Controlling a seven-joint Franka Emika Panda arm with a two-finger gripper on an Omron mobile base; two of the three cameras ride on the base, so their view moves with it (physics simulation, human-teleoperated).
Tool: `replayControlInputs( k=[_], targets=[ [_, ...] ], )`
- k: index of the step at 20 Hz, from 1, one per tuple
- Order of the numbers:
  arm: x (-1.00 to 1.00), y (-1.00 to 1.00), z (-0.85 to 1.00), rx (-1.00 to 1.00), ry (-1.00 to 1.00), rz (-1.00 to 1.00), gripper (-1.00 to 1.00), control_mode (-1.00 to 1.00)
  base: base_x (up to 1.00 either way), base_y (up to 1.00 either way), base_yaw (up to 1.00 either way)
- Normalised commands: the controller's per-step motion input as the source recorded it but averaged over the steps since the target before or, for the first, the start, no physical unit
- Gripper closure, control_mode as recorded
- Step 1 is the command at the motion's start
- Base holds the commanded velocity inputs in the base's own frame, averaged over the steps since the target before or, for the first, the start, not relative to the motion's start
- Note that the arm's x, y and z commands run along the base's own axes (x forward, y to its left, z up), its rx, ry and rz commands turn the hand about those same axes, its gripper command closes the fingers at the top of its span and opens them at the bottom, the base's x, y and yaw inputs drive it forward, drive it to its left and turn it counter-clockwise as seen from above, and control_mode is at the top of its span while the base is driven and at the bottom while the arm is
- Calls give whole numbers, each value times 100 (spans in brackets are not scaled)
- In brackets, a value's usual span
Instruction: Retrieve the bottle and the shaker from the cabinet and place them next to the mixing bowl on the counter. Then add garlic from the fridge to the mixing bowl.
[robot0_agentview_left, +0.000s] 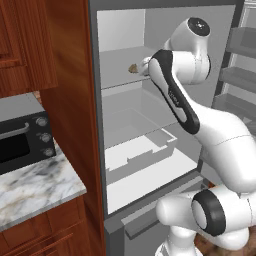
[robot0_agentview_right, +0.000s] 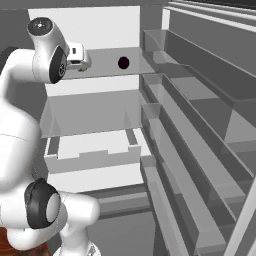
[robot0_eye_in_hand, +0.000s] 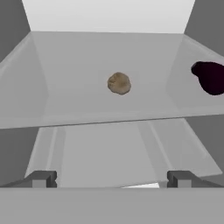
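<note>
Arm stretched forward, claw (robot0_eye_in_hand: 109, 178) spread wide, empty.

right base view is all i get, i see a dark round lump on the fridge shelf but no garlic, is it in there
Observer: Yes. The small beige-grey garlic lump sits on the same pale fridge shelf, left of the dark black lump in the hand view.
Operator: are the fingers on it
Observer: No. The gripper is open and short of the garlic, nothing between its tips.
Operator: anything left of the fridge
Observer: A white marble counter with a black oven on it.
</note>
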Motion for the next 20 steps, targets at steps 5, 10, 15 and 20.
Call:
replayControlInputs(
  k=[5,10,15,20],
  targets=[
    [54,7,-12,0,8,0,-100,-100,0,0,0],
    [68,2,0,0,12,1,-100,-100,0,0,0],
    [55,0,6,0,13,2,-100,-100,0,0,0],
    [31,0,0,0,1,1,-100,-100,0,0,0]
  ],
)
